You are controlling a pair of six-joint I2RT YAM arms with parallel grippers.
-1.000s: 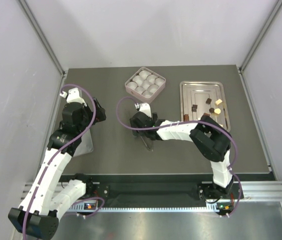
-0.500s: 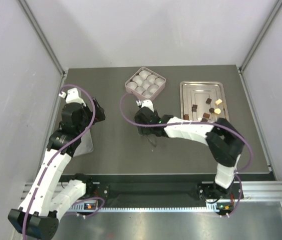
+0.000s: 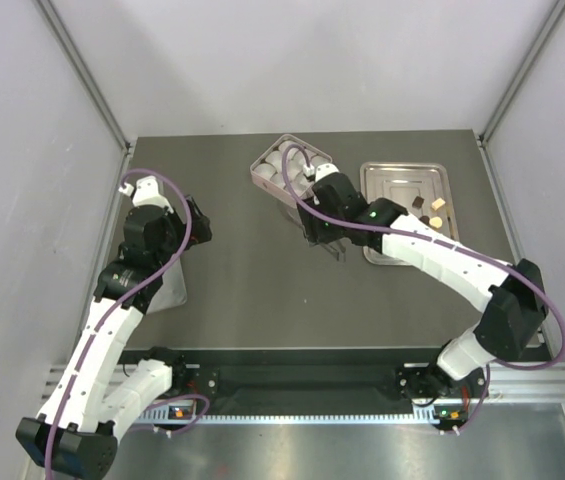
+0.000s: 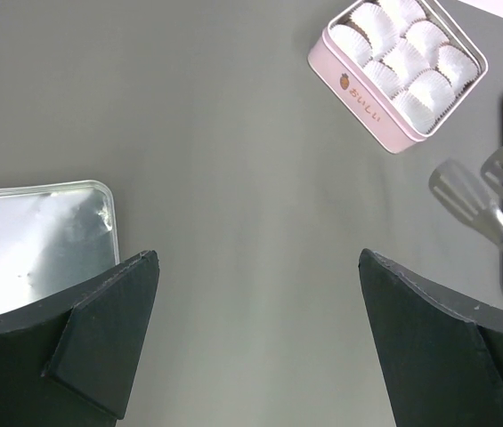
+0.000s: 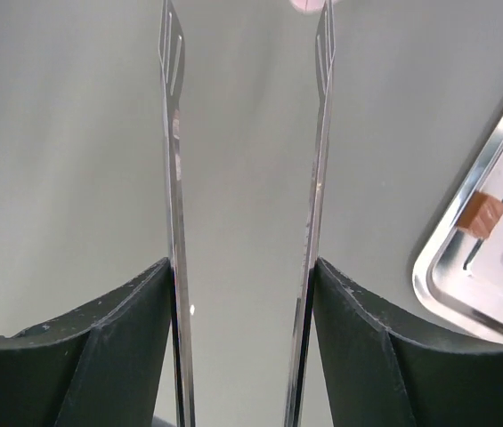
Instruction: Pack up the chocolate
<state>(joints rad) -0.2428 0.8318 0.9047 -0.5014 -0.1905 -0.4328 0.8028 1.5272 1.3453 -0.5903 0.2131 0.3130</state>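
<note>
- Since a second ago my right arm has swung from mid-tabletop out and rightward; my right claw (image 3: pixel 324 236) now hangs between the pink box (image 3: pixel 262 172) and the tray (image 3: pixel 402 176).
- Right claw (image 5: pixel 242 276) has narrowed and is clamped on the tongs (image 5: pixel 173 178), one blade against each finger.
- Tongs (image 4: pixel 482 200) blades stand apart with only bare tabletop (image 3: pixel 242 290) between them.
- Chocolate (image 3: pixel 432 210) lies scattered on the tray, mostly toward its right side.
- One brown piece (image 5: pixel 482 213) sits just inside the tray's near-left corner (image 5: pixel 447 267), right of the tongs, not touching them.
- Pink box (image 4: pixel 362 89) is open, white paper cups (image 4: pixel 402 53) filling it.
- Left claw (image 4: pixel 258 258) is spread wide, holding nothing, beside a shiny metal sheet (image 4: pixel 37 231).
</note>
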